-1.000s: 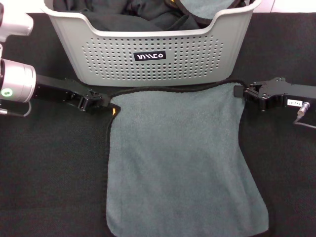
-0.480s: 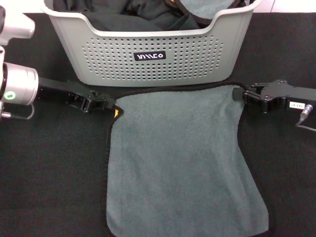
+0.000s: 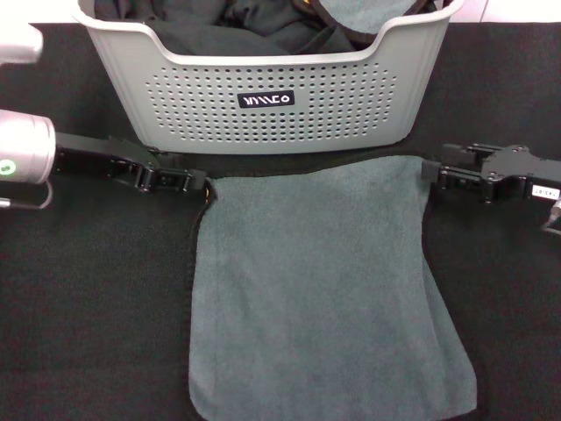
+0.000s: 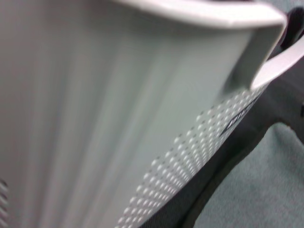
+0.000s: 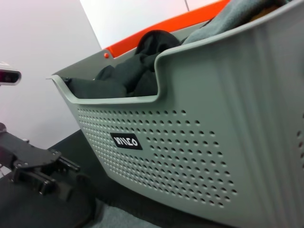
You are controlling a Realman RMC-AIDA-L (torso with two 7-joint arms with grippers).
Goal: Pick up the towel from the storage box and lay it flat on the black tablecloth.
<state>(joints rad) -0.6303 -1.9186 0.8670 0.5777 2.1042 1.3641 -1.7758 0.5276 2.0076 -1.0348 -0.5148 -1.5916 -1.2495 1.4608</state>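
The grey towel [image 3: 320,281] lies spread flat on the black tablecloth [image 3: 96,307], just in front of the storage box [image 3: 272,66]. Its far edge runs in a slight curve between my two grippers. My left gripper [image 3: 195,182] is low over the cloth, opening at the towel's far left corner, where a bit of orange reverse shows. On the other side my right gripper [image 3: 429,170] is opening at the far right corner. The left wrist view shows the box wall [image 4: 118,95] close up and a patch of towel [image 4: 256,185]. The right wrist view shows the box front [image 5: 199,142] and the left gripper [image 5: 42,171] farther off.
Inside the box lie black cloths [image 3: 228,26] and another grey cloth [image 3: 359,13]. The box stands right behind the towel's far edge. Bare tablecloth stretches on both sides of the towel.
The right gripper has moved slightly away from the left. The towel's far edge is still slightly curved and has settled onto the tablecloth.
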